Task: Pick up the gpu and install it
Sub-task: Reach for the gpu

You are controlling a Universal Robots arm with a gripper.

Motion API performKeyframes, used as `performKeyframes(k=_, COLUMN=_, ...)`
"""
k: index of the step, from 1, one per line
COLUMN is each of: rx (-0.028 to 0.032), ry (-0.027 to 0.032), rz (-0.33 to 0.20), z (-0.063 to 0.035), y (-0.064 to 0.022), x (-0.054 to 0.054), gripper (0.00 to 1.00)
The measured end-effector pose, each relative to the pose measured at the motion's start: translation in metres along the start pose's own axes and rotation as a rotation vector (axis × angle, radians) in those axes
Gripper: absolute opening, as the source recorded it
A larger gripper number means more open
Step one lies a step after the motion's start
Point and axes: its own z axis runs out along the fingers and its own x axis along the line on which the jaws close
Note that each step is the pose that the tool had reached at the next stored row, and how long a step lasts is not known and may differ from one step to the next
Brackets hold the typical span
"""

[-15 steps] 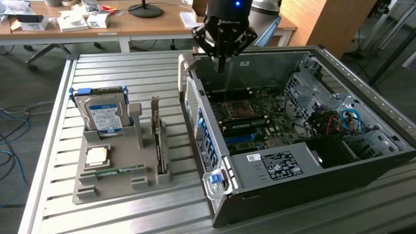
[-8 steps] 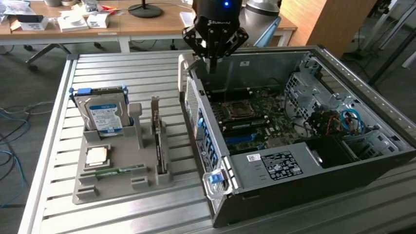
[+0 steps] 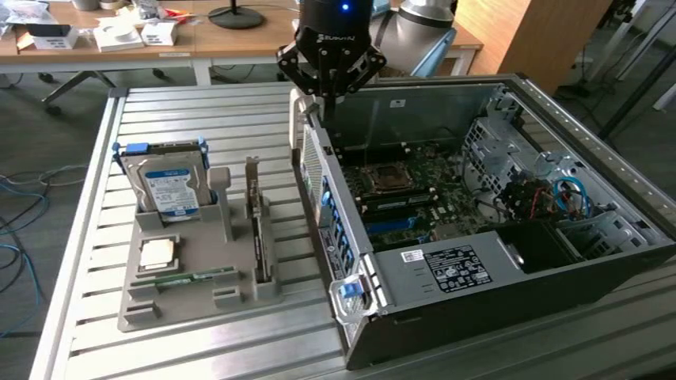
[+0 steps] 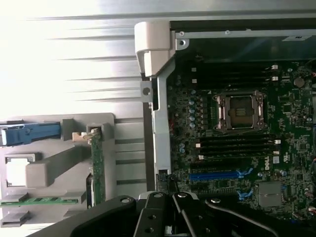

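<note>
At the exterior view's left, on the slatted metal table (image 3: 201, 103), a grey holder (image 3: 158, 309) carrying a silver hard drive (image 3: 169, 186) with a blue label upright at its far end, and nearer, a small square chip (image 3: 158, 253) and a narrow green memory stick (image 3: 188, 279) standing on its long edge. Along the holder's right side, the gpu (image 3: 256, 229): stands on its long edge in a slot, untouched, long axis running near to far, flat faces turned toward the exterior view's left and right. Looks thin and dark brownish from the side, with a silver metal bracket (image 3: 252, 168) at the far end rising a little above the board. Just right of it, the open computer case (image 3: 454, 313) lying on its side, a blue latch (image 3: 349, 291) at its near left corner, the motherboard (image 3: 423, 186) facing up and showing a blue expansion slot (image 4: 217, 174) among black ones. Above the case's far left corner, well apart from the gpu, the black gripper (image 3: 329, 96) hanging with fingers closed together on nothing.
</note>
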Motion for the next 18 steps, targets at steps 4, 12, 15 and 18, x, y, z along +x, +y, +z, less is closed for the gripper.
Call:
performKeyframes(k=4, rx=0.0001, ry=0.0000, rz=0.000, z=0.0005, y=-0.0004, x=0.013, gripper=0.11)
performKeyframes(k=12, rx=0.0000, ry=-0.0001, rz=0.000, z=0.0016, y=0.0013, x=0.037, gripper=0.11)
performKeyframes(k=15, rx=0.0000, ry=0.0000, rz=0.000, z=0.0022, y=0.0028, x=0.045, gripper=0.11)
performKeyframes(k=18, rx=0.0000, ry=-0.0001, rz=0.000, z=0.0028, y=0.0043, x=0.053, gripper=0.11)
